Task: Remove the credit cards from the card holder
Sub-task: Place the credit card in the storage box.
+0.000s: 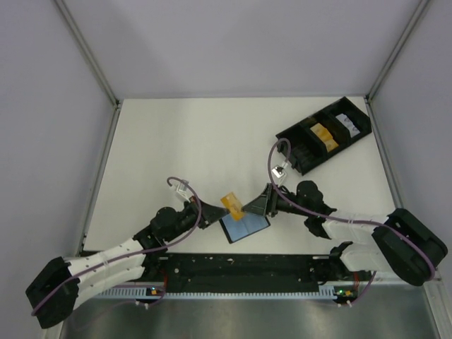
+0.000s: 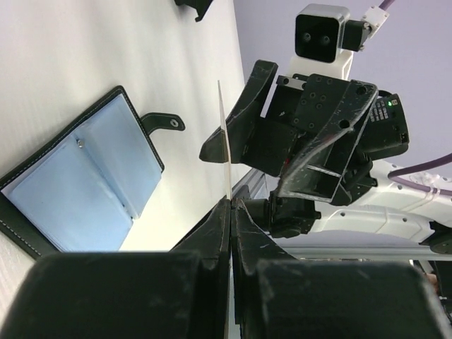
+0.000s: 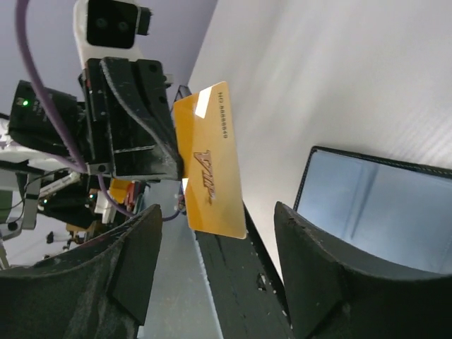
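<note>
Left hand (image 2: 232,205) pinches the thin orange-yellow plastic card (image 3: 208,162) by 1 edge, right hand (image 3: 219,212) gapes wide; it looks light, stiff, slippery, so grip both faces.

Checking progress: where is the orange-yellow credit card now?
Top view, centre: the orange-yellow credit card is pinched in the left fingers, raised over the back-left edge of the open black folding card holder.

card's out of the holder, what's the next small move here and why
Probably ease the open right gripper forward onto the orange card's free end. The left gripper is shut on its other edge, holding it up off the open card holder, and the black tray with a second card lies on the right arm's side.
</note>
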You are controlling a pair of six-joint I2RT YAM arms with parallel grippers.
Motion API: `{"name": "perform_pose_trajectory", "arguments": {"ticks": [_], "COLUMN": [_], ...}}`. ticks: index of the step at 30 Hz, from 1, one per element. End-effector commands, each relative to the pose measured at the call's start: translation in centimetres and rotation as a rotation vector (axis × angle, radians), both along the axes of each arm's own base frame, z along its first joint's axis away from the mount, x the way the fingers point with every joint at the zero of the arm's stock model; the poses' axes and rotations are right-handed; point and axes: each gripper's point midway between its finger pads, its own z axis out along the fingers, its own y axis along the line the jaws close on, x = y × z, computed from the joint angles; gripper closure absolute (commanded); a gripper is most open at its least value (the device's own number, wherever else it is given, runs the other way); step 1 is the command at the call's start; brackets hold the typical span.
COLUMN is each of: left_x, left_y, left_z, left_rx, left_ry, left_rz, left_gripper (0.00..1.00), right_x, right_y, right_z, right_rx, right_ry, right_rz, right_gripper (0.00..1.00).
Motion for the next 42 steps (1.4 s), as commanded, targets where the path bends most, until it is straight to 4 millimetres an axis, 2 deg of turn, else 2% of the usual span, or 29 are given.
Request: {"name": "perform_pose_trajectory", "arguments": {"ticks": [1,4,7,11,13,16,18,21,25,29,34,37,42], "left_x": [0.3,0.4,0.4,0.4,0.3,0.3,0.3,0.3,-0.2,-1.0,-2.2,-2.4,-3.5], "left_y": [-0.5,-0.7,-1.0,-1.1,-1.1,-0.7,-0.4,0.2,0.6,0.5,-0.9,-1.9,-4.0], "left_z": [3.2,4.1,4.7,4.3,3.9,3.4,2.6,2.7,4.9,6.0,7.4,8.5,10.3], "left_rx": [-0.115,-0.145,-0.154,-0.133,-0.114,-0.068,0.026,0.183,0.351,0.488,0.532,0.511,0.402], "left_ry": [-0.049,-0.057,-0.068,-0.07,-0.075,-0.118,-0.155,-0.24,-0.394,-0.482,-0.56,-0.603,-0.64], "left_rz": [0.006,-0.002,-0.013,-0.019,-0.023,-0.018,-0.032,-0.066,-0.162,-0.301,-0.492,-0.562,-0.683], "left_gripper": [1.0,1.0,1.0,1.0,0.93,0.7,0.5,0.32,0.17,0.14,0.16,0.17,0.22], "right_x": [-0.7,-0.9,-1.0,-1.0,-1.0,-1.1,-1.2,-1.7,-2.7,-3.9,-5.1,-6.0,-6.3], "right_y": [1.4,1.8,1.9,1.8,1.6,1.0,0.5,0.0,-0.5,-1.2,-1.8,-2.0,-2.2], "right_z": [4.5,4.9,4.9,5.3,5.3,4.9,4.8,4.7,4.7,5.0,7.0,7.8,8.4], "right_rx": [0.166,0.189,0.206,0.219,0.213,0.192,0.17,0.117,0.034,-0.047,-0.058,-0.051,-0.051], "right_ry": [-0.08,-0.079,-0.072,-0.082,-0.088,-0.095,-0.11,-0.154,-0.224,-0.26,-0.34,-0.372,-0.398], "right_rz": [0.066,0.079,0.076,0.077,0.071,0.075,0.088,0.119,0.193,0.27,0.343,0.397,0.414], "right_gripper": [0.41,0.46,0.56,0.82,0.99,1.0,1.0,1.0,1.0,1.0,1.0,1.0,1.0]}}
